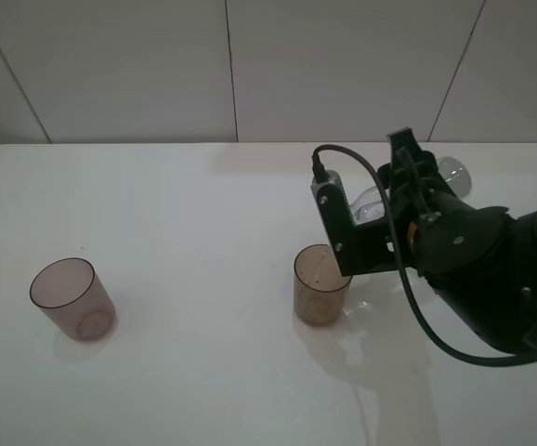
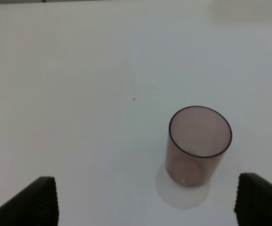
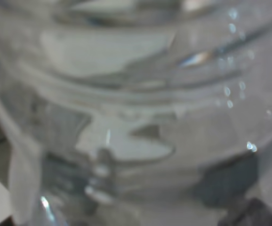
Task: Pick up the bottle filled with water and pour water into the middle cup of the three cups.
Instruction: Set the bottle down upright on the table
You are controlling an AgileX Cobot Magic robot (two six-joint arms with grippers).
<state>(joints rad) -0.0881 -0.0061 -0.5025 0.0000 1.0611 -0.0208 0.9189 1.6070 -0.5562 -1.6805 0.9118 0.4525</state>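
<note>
The amber-brown middle cup [image 1: 320, 283] stands upright at the table's centre. My right gripper [image 1: 406, 186] is shut on the clear bottle [image 1: 366, 203], which lies tilted almost on its side just above and behind the cup, with its neck end toward the cup. The bottle [image 3: 136, 113] fills the right wrist view as a blur. The pinkish-mauve cup [image 1: 72, 297] stands at the left and also shows in the left wrist view [image 2: 199, 143]. My left gripper [image 2: 145, 202] is open and empty, short of that cup. The smoky grey cup is out of view.
The white table [image 1: 176, 214] runs back to a pale panelled wall [image 1: 231, 65]. The right arm's black body [image 1: 491, 269] covers the table's right side. A glossy patch [image 1: 371, 311] lies on the table beside the amber cup.
</note>
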